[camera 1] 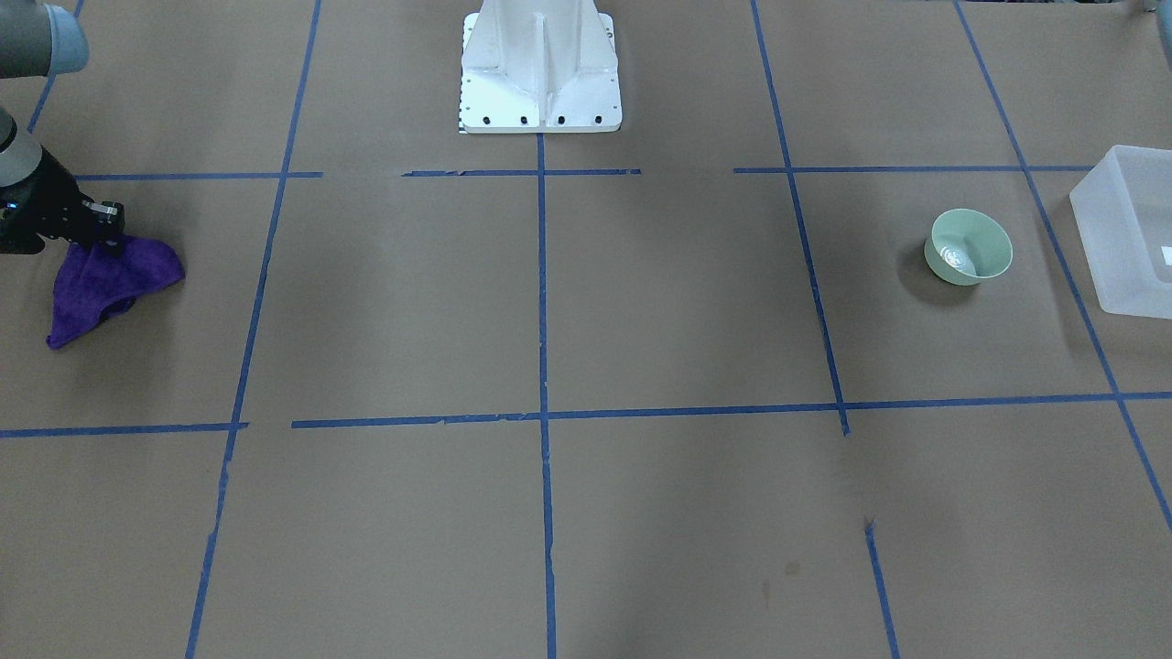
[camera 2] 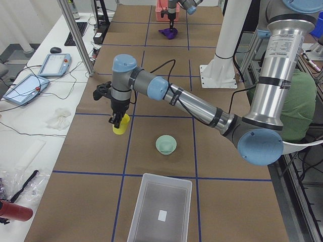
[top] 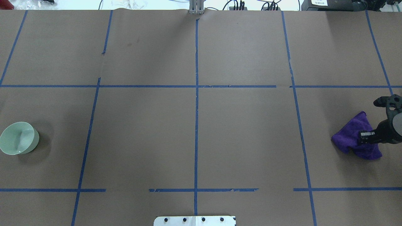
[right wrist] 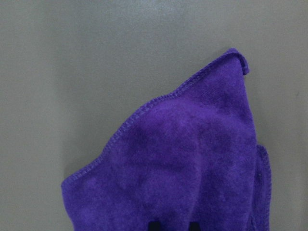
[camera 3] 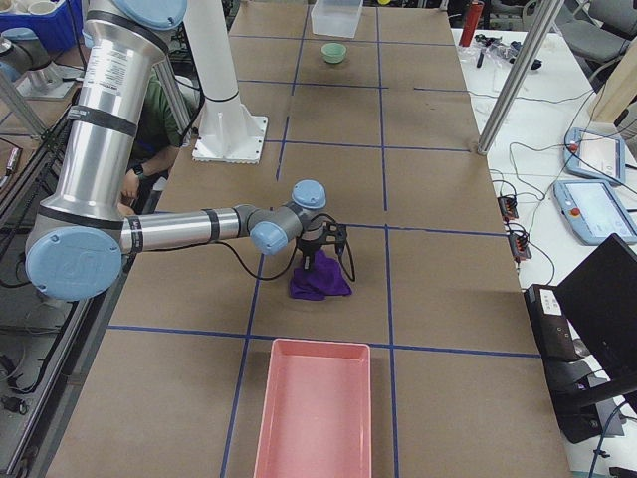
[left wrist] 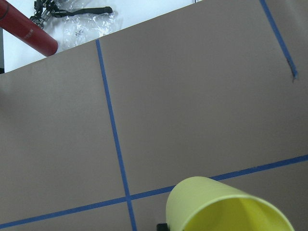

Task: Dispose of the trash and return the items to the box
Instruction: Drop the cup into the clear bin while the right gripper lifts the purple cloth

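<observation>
Cup point(camera 2: 120, 126) and bowl point(camera 1: 969, 247) are both outside the box point(camera 1: 1094, 238), so neither item has been returned yet. The left gripper point(camera 2: 117, 121) has lifted the cup by its rim. The cup is held above the table, well apart from the box. From the side view and the wrist view, with the cup's mouth in its lower right corner, I can tell that the fingers have clamped the wall. A grip at the rim suits this thin tumbler, since it leaves the base free for setting down inside the box.

The bowl sits upright on the table near the box, with no gripper touching it. It looks like the later of the two items to go in.

At the table's other end, the right gripper point(camera 1: 112, 238) is closing on the purple cloth point(camera 1: 110, 284). The fabric rises to a peak at the fingertips point(right wrist: 154, 225) and drapes away from them onto the paper. The gripper is going for a grasp at a single point, enough to carry soft material. A pink tray point(camera 3: 314, 418) lies near the cloth and is probably where the cloth is headed.

Each arm works its own half of the table, so neither has to cross over.
</observation>
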Robot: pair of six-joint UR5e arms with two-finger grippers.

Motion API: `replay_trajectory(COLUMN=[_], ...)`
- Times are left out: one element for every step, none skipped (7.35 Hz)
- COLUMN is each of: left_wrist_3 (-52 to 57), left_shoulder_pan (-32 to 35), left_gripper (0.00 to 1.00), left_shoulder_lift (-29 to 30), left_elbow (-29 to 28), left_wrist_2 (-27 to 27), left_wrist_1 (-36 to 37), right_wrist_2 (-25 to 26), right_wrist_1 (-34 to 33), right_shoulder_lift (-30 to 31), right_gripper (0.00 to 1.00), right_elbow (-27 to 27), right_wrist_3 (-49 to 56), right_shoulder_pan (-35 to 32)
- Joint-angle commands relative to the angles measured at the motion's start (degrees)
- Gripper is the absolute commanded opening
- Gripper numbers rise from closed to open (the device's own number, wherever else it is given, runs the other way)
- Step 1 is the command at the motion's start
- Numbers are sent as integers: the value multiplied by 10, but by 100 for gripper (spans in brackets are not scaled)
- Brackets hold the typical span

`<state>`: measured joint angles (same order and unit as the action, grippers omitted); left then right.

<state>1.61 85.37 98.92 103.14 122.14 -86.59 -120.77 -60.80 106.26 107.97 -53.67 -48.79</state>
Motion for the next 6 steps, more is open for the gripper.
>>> replay_trajectory(left_wrist_3=[65, 100, 113, 113, 110, 97], left_shoulder_pan=[34, 57, 70, 78, 81, 81], left_gripper=[0, 0, 0, 0, 0, 0], left_shoulder_lift=[-8, -9, -10, -25, -71, -119], left_elbow=[-73, -122, -163, -177, -174, -171], left_wrist_2=[6, 6, 6, 6, 6, 7], left_wrist_1=[-25, -53, -76, -77, -100, -137], right_wrist_2=[-3, -4, -4, -6, -31, -62], right_wrist_1=[-82, -160, -219, -286, -378, -490], right_shoulder_lift=[10, 6, 4, -17, -72, -150], right_gripper=[0, 0, 0, 0, 0, 0], right_elbow=[69, 123, 160, 191, 204, 206], right_wrist_3=[2, 11, 24, 61, 121, 192], right_shoulder_pan=[-19, -47, -70, -102, -165, -237])
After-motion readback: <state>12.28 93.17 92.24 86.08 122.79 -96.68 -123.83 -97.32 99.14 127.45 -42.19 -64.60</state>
